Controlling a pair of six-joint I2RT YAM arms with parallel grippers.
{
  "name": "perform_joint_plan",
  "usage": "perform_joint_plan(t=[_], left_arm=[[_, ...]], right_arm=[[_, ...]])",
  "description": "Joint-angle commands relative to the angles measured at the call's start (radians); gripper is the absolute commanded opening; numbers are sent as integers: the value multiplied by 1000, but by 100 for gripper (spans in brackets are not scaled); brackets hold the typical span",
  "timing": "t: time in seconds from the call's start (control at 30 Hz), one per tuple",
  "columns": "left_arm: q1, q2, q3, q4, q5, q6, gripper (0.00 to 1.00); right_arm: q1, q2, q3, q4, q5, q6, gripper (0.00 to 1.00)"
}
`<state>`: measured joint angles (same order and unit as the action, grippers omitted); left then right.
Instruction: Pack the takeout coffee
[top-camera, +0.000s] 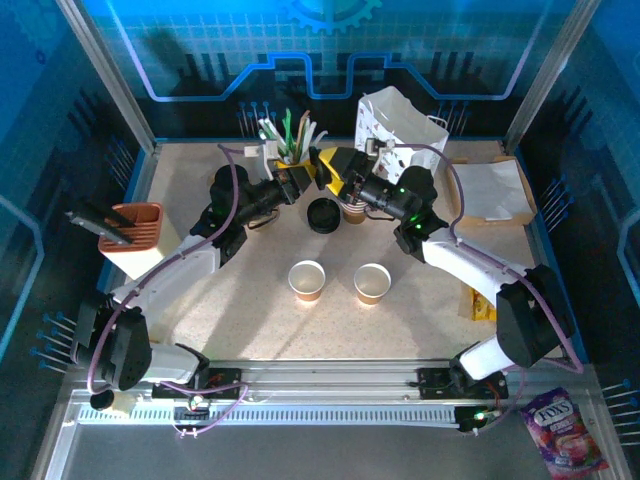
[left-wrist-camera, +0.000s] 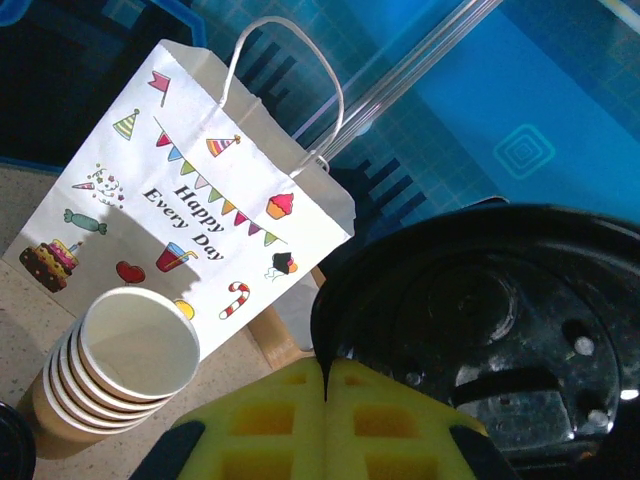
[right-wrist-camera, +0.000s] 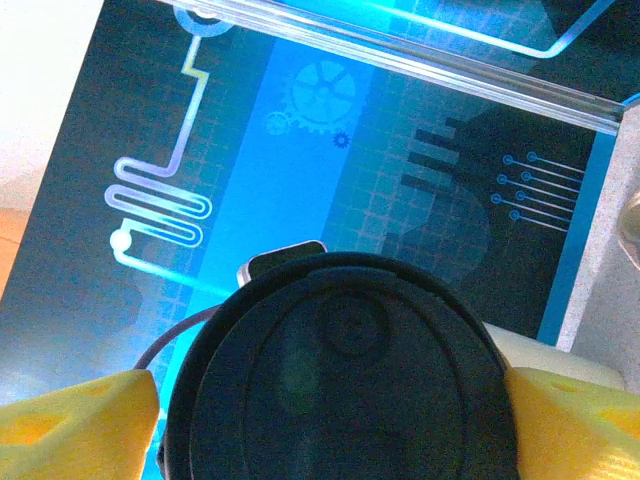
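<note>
Takeout coffee cups (top-camera: 308, 280) | likely light, crushable; grip mid-wall gently | left jaws pinch black lid (left-wrist-camera: 480, 330) rim | right jaws clamp it

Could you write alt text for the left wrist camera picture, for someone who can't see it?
A black plastic lid sits close up at lower right, its edge pinched in the left pincer. Behind stands a white paper bag printed "Happy Every Day", with a stack of lidless paper cups in front of it.
</note>
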<state>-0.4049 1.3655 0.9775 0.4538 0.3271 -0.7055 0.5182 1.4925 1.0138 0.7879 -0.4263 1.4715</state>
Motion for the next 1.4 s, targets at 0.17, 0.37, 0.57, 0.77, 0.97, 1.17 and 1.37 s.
perform_joint_plan(t=[0.17,0.37,0.57,0.77,0.97,1.17,1.37], left_arm=[[1,6,3,-9,-13,17,2],[1,7,29,-75,-26,46,2],[1,13,37,-95,-27,57,2],[-3,20,39,-106,-27,64,2],[-3,20,33,-106,-31,66,3],[-3,20,26,-94,-33,61,5],[-3,24,22,-83,-39,52,14]], right_arm=[[11,6,-1,73,7,12,77],[11,-3,12,15,2,-28,80],[12,5,27,2,-1,-34,83],[13,14,32,7,-2,-29,79],[11,21,19,32,4,-13,67],[6,23,13,43,6,-4,59],[-1,19,2,50,11,0,59]])
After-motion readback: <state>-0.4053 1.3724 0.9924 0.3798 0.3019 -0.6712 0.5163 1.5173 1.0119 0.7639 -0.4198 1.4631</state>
